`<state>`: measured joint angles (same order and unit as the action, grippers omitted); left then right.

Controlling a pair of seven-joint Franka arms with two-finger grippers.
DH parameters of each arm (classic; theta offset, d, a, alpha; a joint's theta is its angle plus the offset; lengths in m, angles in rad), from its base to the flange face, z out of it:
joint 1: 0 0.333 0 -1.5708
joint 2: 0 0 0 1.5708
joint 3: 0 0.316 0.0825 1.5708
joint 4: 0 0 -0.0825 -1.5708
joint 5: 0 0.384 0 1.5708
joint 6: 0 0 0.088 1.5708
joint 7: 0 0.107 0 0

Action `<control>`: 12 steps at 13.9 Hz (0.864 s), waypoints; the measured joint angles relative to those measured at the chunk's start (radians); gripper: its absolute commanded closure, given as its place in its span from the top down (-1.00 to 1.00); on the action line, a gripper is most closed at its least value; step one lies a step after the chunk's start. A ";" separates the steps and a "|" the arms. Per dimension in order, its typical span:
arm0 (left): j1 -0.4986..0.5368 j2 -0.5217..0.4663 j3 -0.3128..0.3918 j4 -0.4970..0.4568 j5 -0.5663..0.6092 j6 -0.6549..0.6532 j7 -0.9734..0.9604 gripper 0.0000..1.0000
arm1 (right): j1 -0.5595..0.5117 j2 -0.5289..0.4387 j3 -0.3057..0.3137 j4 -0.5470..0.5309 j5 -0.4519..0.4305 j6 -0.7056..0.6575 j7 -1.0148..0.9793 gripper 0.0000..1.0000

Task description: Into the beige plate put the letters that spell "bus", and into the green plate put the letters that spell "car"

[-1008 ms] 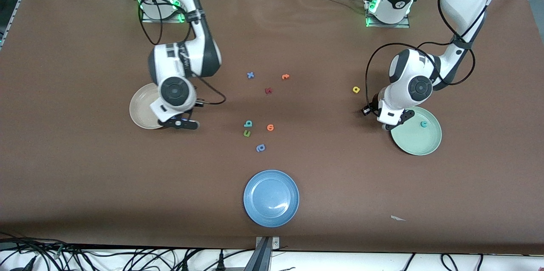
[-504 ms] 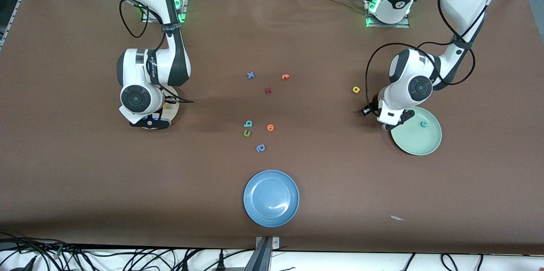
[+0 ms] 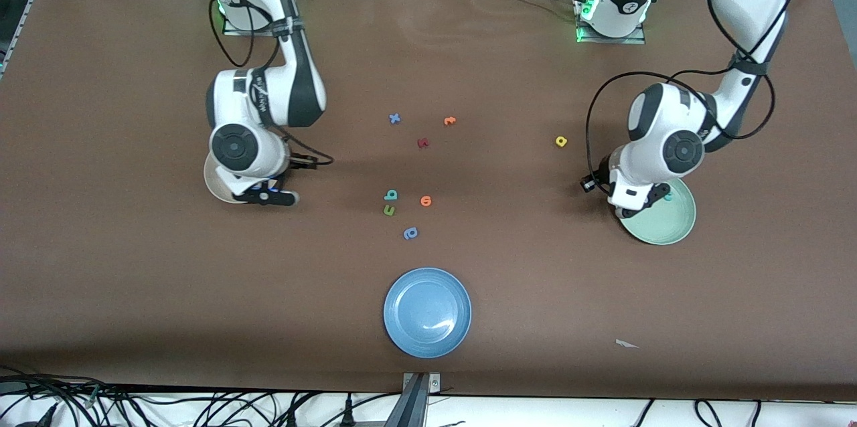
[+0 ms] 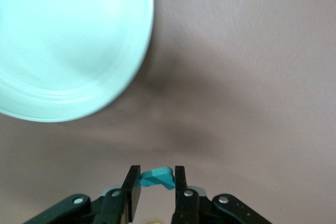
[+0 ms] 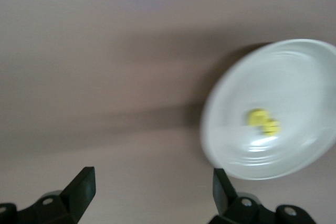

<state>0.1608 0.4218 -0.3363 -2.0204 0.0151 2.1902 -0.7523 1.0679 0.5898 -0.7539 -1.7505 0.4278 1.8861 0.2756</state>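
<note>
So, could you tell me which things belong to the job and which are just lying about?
Job: beige plate, its two yellow letters, green plate, teal letter in left gripper, yellow a, teal b.
Lying about: blue plate, green letter, two orange letters, red letter, blue x, periwinkle letter.

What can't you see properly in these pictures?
- Front view: the right arm covers most of the beige plate, so nothing in it shows there.
- Right wrist view: two yellow bits lie in that plate, too blurred to read.
- Left wrist view: the left gripper pinches a teal letter; its fingers hide its shape.
- Front view: the left arm hides part of the green plate.
</note>
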 measured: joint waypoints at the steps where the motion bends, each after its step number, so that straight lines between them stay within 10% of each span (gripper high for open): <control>1: 0.022 -0.005 0.001 0.040 0.001 -0.064 0.030 -0.68 | 0.004 0.016 0.013 0.041 0.034 0.000 0.045 0.83; 8: 0.209 0.028 0.010 0.121 0.095 -0.174 0.295 -0.43 | 0.005 0.165 0.112 0.153 0.206 0.183 0.317 0.51; 12: 0.205 0.114 0.007 0.139 0.105 -0.120 0.296 0.99 | 0.003 0.198 0.176 0.154 0.210 0.301 0.367 0.37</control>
<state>0.3657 0.5357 -0.3294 -1.8819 0.1200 2.0704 -0.4566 1.0711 0.7874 -0.5782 -1.5966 0.6382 2.1876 0.6429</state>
